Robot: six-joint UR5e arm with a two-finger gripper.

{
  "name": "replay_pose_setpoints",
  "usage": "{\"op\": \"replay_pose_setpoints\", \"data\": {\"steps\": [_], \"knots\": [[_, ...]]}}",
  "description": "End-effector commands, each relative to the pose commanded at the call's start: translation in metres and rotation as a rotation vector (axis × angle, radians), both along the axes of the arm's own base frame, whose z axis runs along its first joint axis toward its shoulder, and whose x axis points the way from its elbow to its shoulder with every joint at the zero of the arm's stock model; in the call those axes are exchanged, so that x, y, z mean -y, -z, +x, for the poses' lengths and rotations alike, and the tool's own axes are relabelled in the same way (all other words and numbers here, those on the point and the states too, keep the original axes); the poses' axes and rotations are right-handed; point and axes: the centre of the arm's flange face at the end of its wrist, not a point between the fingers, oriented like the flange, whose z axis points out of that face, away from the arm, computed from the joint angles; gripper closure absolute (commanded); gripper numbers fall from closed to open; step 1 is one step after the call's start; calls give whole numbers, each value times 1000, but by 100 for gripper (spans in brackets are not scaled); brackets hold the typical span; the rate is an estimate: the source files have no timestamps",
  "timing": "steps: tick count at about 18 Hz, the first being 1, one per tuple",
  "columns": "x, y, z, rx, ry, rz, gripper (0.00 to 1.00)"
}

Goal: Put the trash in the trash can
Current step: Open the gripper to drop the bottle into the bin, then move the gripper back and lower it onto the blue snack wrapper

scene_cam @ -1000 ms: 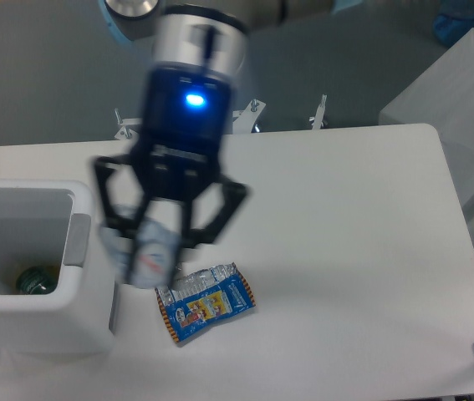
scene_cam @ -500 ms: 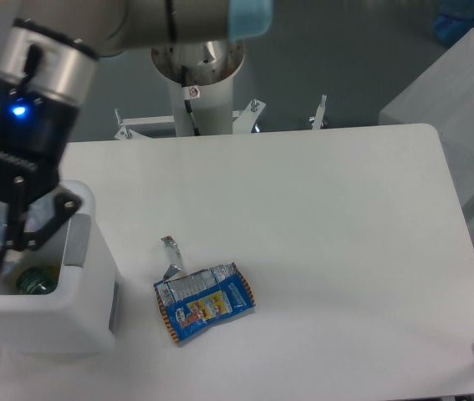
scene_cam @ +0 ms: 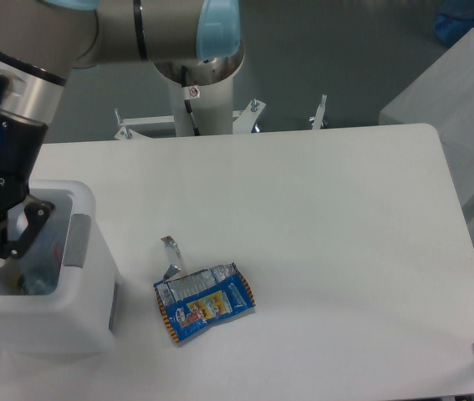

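Claw (scene_cam: 2, 242) poised over the open trash can (scene_cam: 86, 322) at the worktop's (scene_cam: 345, 251) left edge, fingers spread apart, positioned for a drop. Crushed bottle (scene_cam: 40, 263) lying inside the bin (dim, partly hidden). Blue snack wrapper (scene_cam: 205, 302) flat on the worktop just right of the bin, awaiting pickup.
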Motion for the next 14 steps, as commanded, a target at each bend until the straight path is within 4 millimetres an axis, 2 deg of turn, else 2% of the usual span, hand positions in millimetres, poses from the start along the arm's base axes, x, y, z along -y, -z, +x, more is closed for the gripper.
{"op": "replay_pose_setpoints", "data": {"steps": [2,4,5,7,8,9,11,14], "knots": [[17,10,-37,15,-66,-21,8],[33,35,-62,33,-122,-69,8],[55,53,-89,34,-197,-113,8],[79,76,-116,41,-259,-160,8],[94,92,-136,61,-298,-184,8],[105,110,-148,83,-323,-213,8],[119,131,-161,78,-346,-258,8],[139,177,-173,24,-349,-372,8]]}}
